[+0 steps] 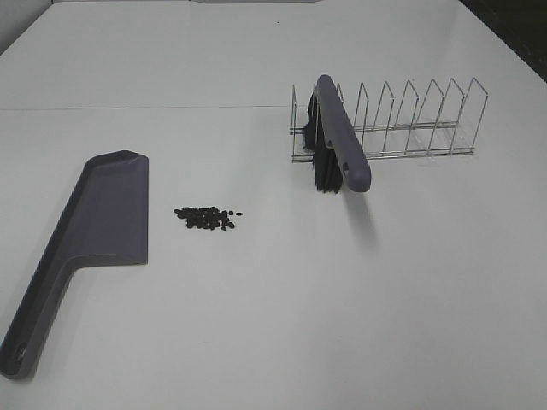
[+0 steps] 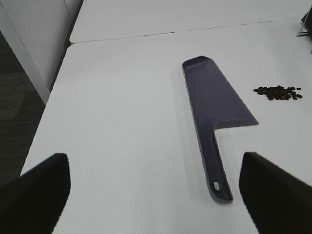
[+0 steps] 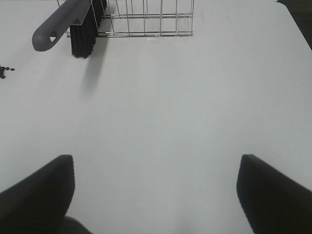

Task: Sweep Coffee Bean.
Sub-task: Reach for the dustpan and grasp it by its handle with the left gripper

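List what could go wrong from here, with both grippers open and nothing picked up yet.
1. The brush sits in the wire rack; pulling it out askew could drag or tip the rack.
2. The coffee beans lie loose, with strays; a hard stroke may scatter them.
3. The dustpan lies unheld; brush pressure could push it away.

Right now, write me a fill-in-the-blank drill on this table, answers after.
In the exterior high view, the brush rests at the ____ end of the wire rack. The coffee bean lies ____ the dustpan and the brush. The left gripper and right gripper both stand ____.
Answers: left; between; open.
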`<state>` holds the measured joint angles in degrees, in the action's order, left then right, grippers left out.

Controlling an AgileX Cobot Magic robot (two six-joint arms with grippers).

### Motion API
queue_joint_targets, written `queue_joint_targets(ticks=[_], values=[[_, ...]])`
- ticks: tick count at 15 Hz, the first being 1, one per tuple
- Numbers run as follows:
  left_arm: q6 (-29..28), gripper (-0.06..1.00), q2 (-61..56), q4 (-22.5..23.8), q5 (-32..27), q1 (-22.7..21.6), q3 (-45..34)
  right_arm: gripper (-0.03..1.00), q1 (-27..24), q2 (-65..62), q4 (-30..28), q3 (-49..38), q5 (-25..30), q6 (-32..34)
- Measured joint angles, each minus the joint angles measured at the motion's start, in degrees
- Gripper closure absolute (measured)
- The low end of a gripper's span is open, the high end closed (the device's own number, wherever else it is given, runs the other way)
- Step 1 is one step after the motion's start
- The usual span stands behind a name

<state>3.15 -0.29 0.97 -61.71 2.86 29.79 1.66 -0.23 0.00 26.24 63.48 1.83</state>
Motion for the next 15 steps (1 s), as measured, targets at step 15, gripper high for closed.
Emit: queue_joint_targets(ticks=[15], values=[[-7.56, 0.08, 31.05, -0.69, 8.77, 0.00, 1.43, 0.20, 0.00, 0.00, 0.00, 0.00, 0.00, 0.00]])
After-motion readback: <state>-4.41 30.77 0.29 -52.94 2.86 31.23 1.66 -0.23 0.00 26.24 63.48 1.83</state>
